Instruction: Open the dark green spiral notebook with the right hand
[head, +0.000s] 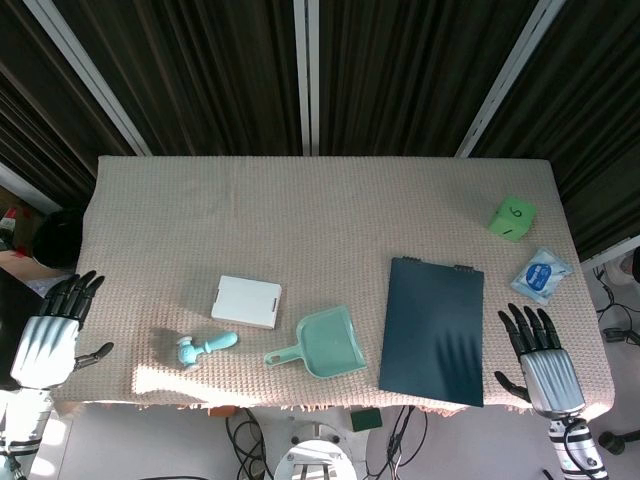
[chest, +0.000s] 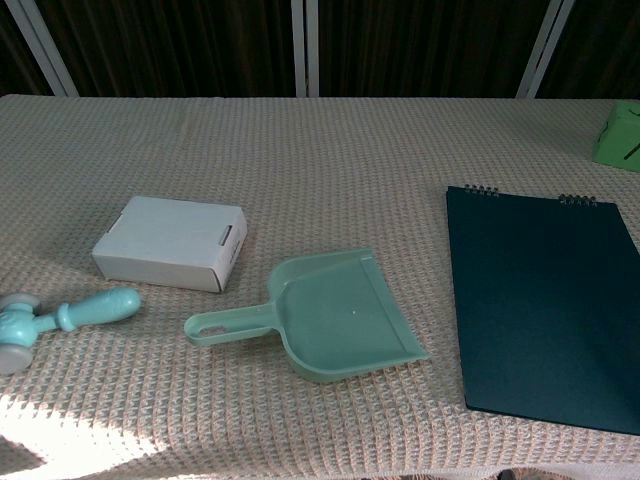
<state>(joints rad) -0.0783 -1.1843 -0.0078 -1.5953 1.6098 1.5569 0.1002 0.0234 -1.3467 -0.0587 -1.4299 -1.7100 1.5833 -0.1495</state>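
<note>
The dark green spiral notebook lies closed and flat near the table's front right, its wire binding along the far edge; in the chest view the notebook fills the right side. My right hand hovers just right of it by the table's front edge, fingers spread, holding nothing. Off the table's left front corner, my left hand is open too and holds nothing. Neither hand shows in the chest view.
A teal dustpan lies left of the notebook, then a white box and a teal toy hammer. A green die and a blue-white packet sit at the right back. A woven beige cloth covers the table.
</note>
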